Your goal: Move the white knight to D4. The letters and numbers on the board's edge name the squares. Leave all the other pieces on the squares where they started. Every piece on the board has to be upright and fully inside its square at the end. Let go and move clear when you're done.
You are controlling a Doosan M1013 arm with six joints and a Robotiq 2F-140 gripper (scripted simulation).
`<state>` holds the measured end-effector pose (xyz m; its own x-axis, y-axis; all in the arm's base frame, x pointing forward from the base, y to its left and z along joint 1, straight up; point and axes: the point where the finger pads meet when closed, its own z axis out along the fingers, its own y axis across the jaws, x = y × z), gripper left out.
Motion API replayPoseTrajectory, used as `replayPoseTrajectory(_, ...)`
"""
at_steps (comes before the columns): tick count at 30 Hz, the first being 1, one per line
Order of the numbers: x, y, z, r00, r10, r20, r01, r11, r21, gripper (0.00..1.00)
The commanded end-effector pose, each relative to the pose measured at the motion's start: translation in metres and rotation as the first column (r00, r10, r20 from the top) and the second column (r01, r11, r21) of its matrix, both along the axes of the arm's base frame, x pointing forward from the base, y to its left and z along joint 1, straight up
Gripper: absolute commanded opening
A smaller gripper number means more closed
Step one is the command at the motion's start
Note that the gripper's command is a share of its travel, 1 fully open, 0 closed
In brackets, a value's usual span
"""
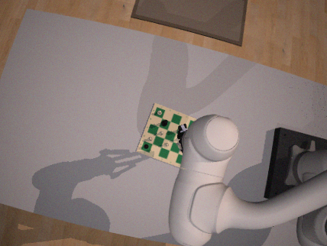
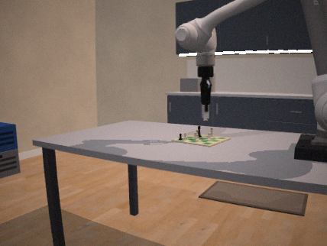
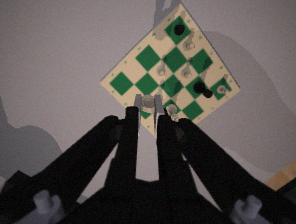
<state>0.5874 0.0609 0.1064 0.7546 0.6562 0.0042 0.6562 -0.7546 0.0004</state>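
Black gripper (image 3: 148, 106) nearly closed, fingers clamped on the white knight (image 3: 147, 101) | I saw the knight held high above the chessboard (image 2: 218, 140), clear of every square | I counted two black pieces (image 1: 164, 123) standing among the pale ones.

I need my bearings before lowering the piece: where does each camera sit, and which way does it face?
Top: overhead, looking down; elbow covers part of the chessboard.
Exterior: at table height, side-on; the arm holds the gripper high above the board.
Wrist: behind the fingers, looking down at the board; a white piece is pinched between them.
Shared: all show the board and black pawn.
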Motion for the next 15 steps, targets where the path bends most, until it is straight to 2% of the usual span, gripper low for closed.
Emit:
replayPoseTrajectory(1, 0.0, 0.001, 0.0, 1.0, -0.001, 0.0, 0.001, 1.0, -0.001, 0.0)
replayPoseTrajectory(9, 0.0, 0.001, -0.001, 1.0, -0.001, 0.0, 0.001, 1.0, -0.001, 0.0)
replayPoseTrajectory(15, 0.0, 0.001, -0.014, 1.0, -0.001, 0.0, 0.001, 1.0, -0.001, 0.0)
